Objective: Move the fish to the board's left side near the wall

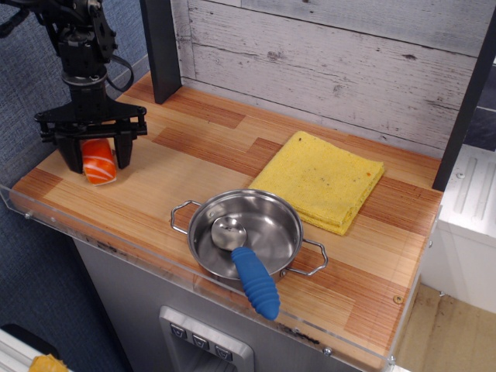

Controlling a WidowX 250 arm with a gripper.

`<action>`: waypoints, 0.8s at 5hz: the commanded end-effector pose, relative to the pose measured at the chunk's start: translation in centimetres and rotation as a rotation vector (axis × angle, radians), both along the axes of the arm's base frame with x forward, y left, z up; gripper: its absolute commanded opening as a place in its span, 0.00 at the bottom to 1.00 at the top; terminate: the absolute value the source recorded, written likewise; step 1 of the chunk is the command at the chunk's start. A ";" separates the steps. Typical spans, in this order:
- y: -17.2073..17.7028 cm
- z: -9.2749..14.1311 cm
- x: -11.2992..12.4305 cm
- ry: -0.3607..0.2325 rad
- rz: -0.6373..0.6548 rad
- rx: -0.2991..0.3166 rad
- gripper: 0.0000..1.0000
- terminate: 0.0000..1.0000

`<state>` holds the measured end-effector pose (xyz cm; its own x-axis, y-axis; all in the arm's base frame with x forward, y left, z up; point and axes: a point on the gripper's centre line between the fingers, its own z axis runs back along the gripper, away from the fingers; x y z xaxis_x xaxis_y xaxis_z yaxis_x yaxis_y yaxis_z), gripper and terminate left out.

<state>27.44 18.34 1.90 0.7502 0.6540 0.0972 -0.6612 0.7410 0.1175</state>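
The fish (98,161) is a small orange sushi piece with thin white stripes and a white base. It sits between the two black fingers of my gripper (98,160), low over the far left end of the wooden board (209,167), close to the blue wall on the left. The gripper is opening to let go of the fish. I cannot tell whether the fish touches the board.
A steel pot (246,234) with a blue-handled spoon (254,280) stands near the front edge. A yellow cloth (322,180) lies at the back right. A black post (160,48) stands at the back left. A clear acrylic rim (101,240) runs along the front.
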 end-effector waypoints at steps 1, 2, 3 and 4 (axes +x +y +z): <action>1.2 2.5 1.3 -0.034 0.009 0.012 1.00 0.00; 1.1 3.9 1.5 -0.035 0.013 0.035 1.00 0.00; 0.7 5.4 1.5 -0.032 0.030 0.062 1.00 0.00; -0.4 7.0 0.9 -0.019 0.044 0.079 1.00 0.00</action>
<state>27.30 17.37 6.74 0.7206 0.6849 0.1079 -0.6919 0.7000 0.1772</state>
